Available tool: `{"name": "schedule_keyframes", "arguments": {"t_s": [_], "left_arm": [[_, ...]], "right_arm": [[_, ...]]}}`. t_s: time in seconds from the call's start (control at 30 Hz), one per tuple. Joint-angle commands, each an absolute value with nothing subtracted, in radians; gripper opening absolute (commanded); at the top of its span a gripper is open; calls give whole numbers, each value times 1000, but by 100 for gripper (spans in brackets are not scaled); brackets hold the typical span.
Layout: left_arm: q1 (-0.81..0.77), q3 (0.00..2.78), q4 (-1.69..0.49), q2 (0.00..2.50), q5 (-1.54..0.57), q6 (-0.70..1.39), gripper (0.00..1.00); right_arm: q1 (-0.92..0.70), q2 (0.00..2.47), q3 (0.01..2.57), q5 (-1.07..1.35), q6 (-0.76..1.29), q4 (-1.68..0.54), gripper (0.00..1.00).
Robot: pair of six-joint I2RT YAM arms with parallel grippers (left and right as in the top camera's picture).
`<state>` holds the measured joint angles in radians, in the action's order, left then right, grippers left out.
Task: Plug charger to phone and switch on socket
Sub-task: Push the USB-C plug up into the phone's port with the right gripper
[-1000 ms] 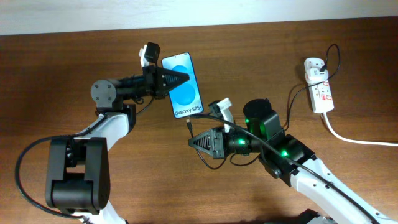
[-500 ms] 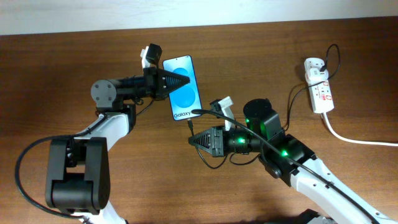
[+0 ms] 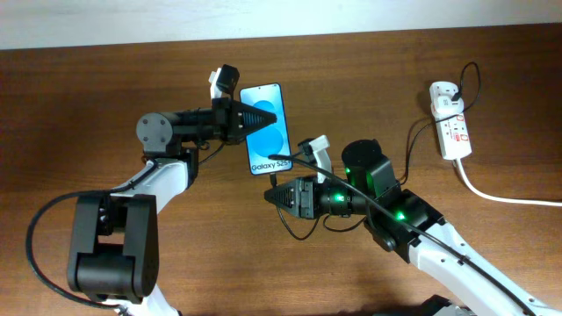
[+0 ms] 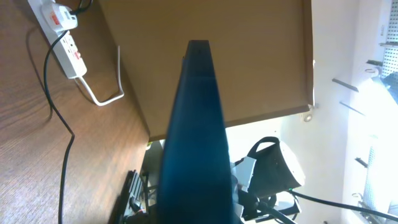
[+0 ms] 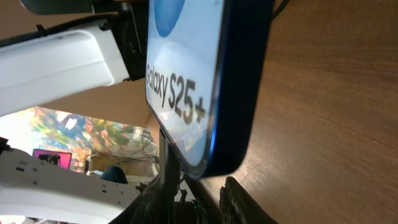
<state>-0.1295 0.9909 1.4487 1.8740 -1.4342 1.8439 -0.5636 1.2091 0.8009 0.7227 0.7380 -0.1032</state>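
Observation:
The phone (image 3: 268, 132), blue screen with "Galaxy S25" text, is held above the table by my left gripper (image 3: 252, 118), which is shut on its upper end. It shows edge-on in the left wrist view (image 4: 196, 124) and close up in the right wrist view (image 5: 205, 81). My right gripper (image 3: 278, 195) sits just below the phone's bottom edge, opening at the plug tip of the charger (image 3: 274, 179). The black cable runs back to the socket (image 3: 450, 123) at the far right; the socket also shows in the left wrist view (image 4: 65, 37).
The socket's thick white cord (image 3: 505, 197) trails off to the right edge. The black cable (image 4: 56, 112) lies across the wooden table (image 3: 88, 105). The wall edge runs along the back.
My left gripper has carried the phone to the right and slightly down, bringing its bottom edge close to the plug tip. The right gripper has barely moved.

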Motion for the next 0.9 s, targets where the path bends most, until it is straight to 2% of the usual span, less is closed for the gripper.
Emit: {"name": "schedule_keyframes", "arguments": {"t_s": [0.0,0.03,0.13,0.2,0.33,0.43,0.5,0.57,0.77,0.87], "left_arm": [[-121,1001,1458,1866,-1429,1835,0],[-120,1001,1458,1866,-1428,1835,0],[-120,1001,1458,1866,-1426,1829,0],[-120,1001,1458,1866,-1425,1822,0],[-120,1001,1458,1866,-1421,1816,0],[-120,1001,1458,1866,-1414,1816,0],[-120,1001,1458,1866,-1415,1816,0],[-120,1001,1457,1866,-1414,1816,0],[-121,1001,1458,1866,-1430,1816,0],[-123,1001,1458,1866,-1437,1816,0]], "right_arm": [[-564,1168,813,721,677,-121,51],[-564,1149,826,691,656,-162,56],[-564,1050,922,435,548,-467,59],[-600,990,992,307,508,-574,62],[-805,986,1036,2,513,-572,70],[-971,1097,1037,-296,587,-572,71],[-1011,1160,1042,-373,612,-571,70],[-1022,1240,1062,-374,612,-558,66],[-1020,1316,1141,-385,611,-552,45],[-1020,1316,1154,-398,610,-511,22]]}}
